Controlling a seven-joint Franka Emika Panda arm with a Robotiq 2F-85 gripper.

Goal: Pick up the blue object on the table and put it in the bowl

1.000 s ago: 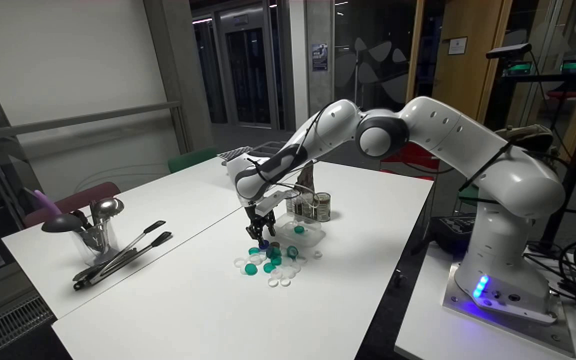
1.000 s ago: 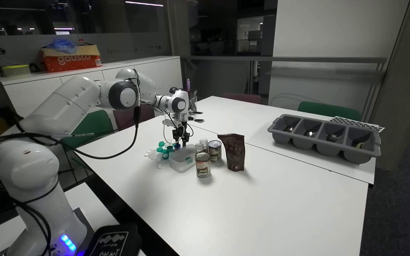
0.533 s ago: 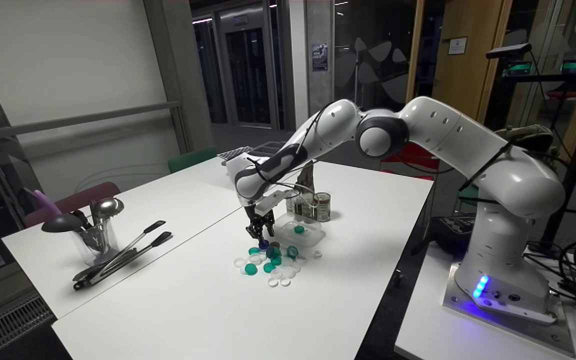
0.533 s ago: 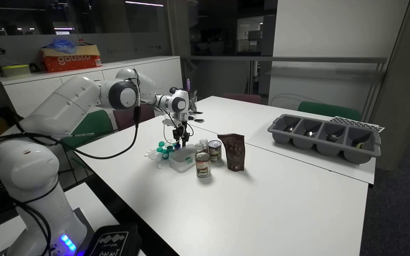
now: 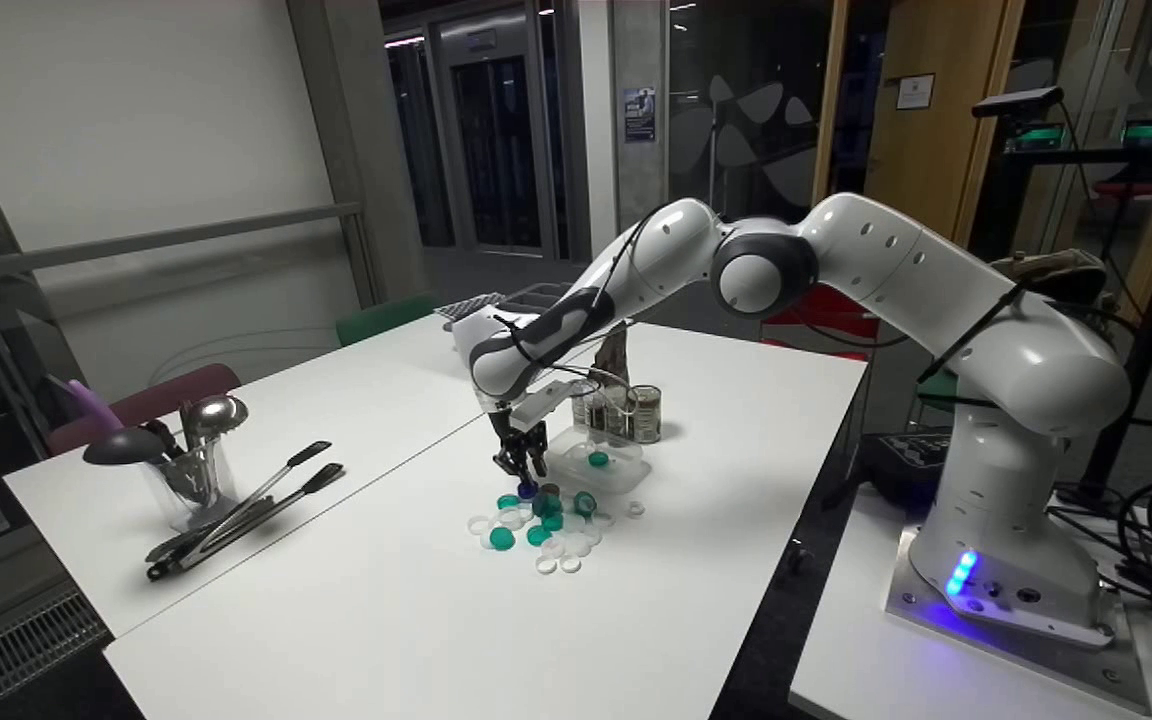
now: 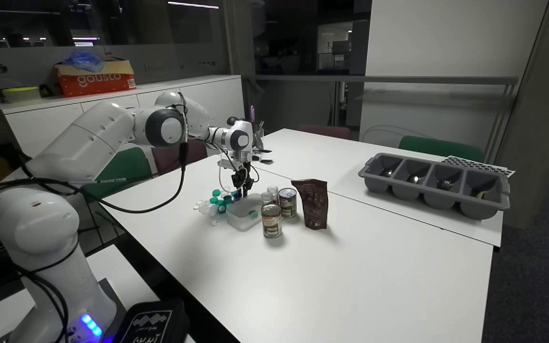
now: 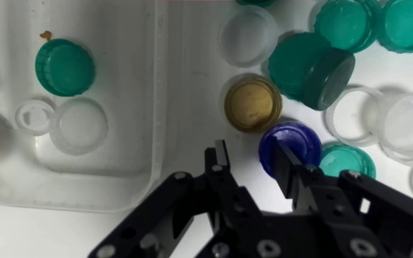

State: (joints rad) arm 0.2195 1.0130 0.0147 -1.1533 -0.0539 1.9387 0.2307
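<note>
in the wrist view, your gripper (image 7: 252, 154) stands part-spread, holding nothing, one finger (image 7: 282, 166) overlapping the dark-blue bottle cap (image 7: 305, 143); translucent plastic tub (image 7: 127, 107) at the cap's nine o'clock

In wrist vw, lying partly hidden as rd dk-blue cap (image 7: 301, 143), approx 3 o'clock of rect. translucent bowl (image 7: 131, 111) sitting upright.

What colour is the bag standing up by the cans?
The bag is dark brown; it shows best in an exterior view.
</note>
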